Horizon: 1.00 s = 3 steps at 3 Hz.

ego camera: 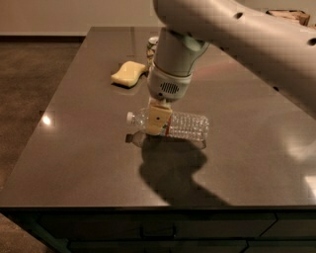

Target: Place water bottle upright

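The water bottle (pixel 185 126), clear and ribbed with a white cap (pixel 130 117) pointing left, lies on its side near the middle of the dark table (pixel 74 148). My gripper (pixel 158 121) comes down from above and is shut on the bottle near its shoulder, next to the label band. One tan finger (pixel 158 120) shows in front of the bottle; the other is hidden behind it. The cap end sits slightly above the tabletop, with a reflection under it.
A yellow sponge (pixel 129 73) lies at the back left of the table. A can (pixel 153 45) is partly hidden behind my arm. A basket-like object (pixel 289 15) stands at the far right. The table's front edge is close below.
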Motion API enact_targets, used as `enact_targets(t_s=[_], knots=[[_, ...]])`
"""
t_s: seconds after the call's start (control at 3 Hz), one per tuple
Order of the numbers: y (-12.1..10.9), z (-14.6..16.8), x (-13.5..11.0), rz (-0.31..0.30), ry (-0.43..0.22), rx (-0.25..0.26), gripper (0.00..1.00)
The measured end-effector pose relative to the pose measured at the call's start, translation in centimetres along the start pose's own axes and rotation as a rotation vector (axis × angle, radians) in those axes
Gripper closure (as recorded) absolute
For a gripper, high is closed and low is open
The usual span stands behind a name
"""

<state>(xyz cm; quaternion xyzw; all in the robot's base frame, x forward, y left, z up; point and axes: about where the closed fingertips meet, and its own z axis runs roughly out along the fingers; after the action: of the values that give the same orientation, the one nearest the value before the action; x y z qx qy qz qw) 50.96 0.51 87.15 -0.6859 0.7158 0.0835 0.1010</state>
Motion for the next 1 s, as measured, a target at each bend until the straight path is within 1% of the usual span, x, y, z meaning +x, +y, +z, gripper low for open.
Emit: enact_targets(t_s=[0.33, 0.67, 1.0], knots=[[-0.1, -2.7, -0.5, 0.001, -0.156, -0.058, 1.0], [-0.5, -5.4, -1.1, -0.004, -0.286, -0.076, 1.0], [-1.0, -7.4, -1.4, 0.009, -0.423, -0.088, 1.0]])
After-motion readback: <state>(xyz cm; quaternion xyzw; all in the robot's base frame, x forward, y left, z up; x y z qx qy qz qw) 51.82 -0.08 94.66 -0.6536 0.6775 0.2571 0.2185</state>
